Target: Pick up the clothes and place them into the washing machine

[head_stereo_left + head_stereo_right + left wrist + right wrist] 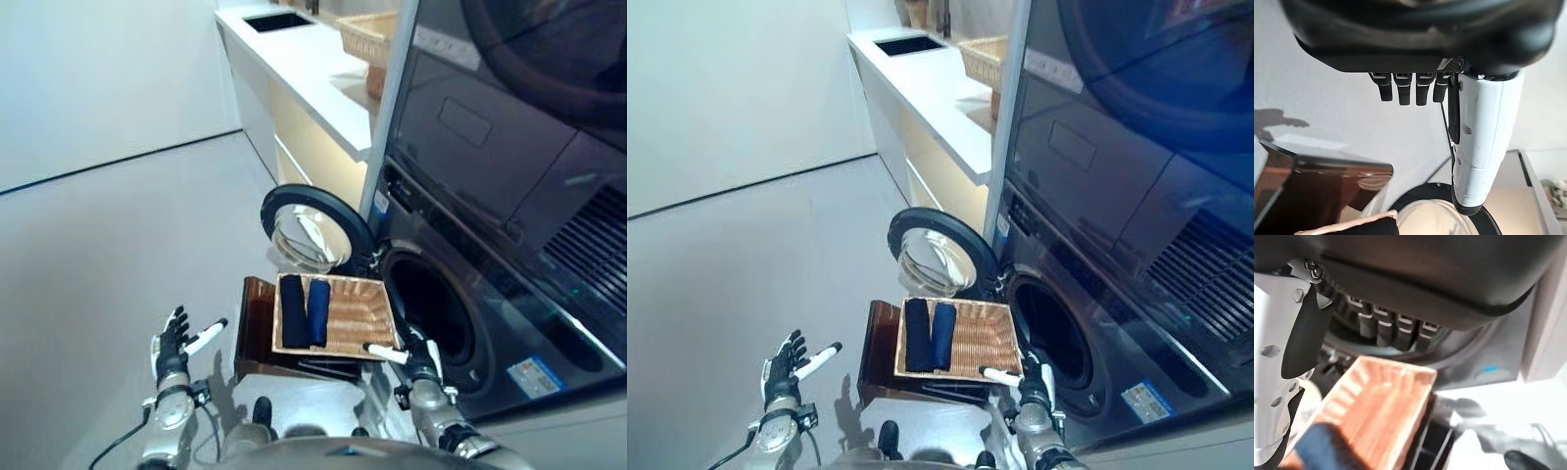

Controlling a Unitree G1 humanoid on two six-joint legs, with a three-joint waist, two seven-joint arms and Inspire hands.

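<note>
A shallow wicker basket [361, 315] rests on a low dark brown box [257, 323] in front of the washing machine [490, 323]. Two rolled dark blue clothes [306, 310] lie side by side in its left part. The machine's round door [312, 232] stands open beside the dark drum opening [436, 305]. My left hand [173, 345] is open and empty, left of the box. My right hand [418, 360] is open and empty just at the basket's near right corner; its wrist view shows the basket [1391, 406] and blue cloth [1327, 448] past the fingers.
A white counter [313, 69] with a dark sink [279, 20] and another wicker basket [367, 34] runs along the back, left of the machine. Grey floor [118, 245] spreads to the left. A second appliance [529, 88] is stacked above the washer.
</note>
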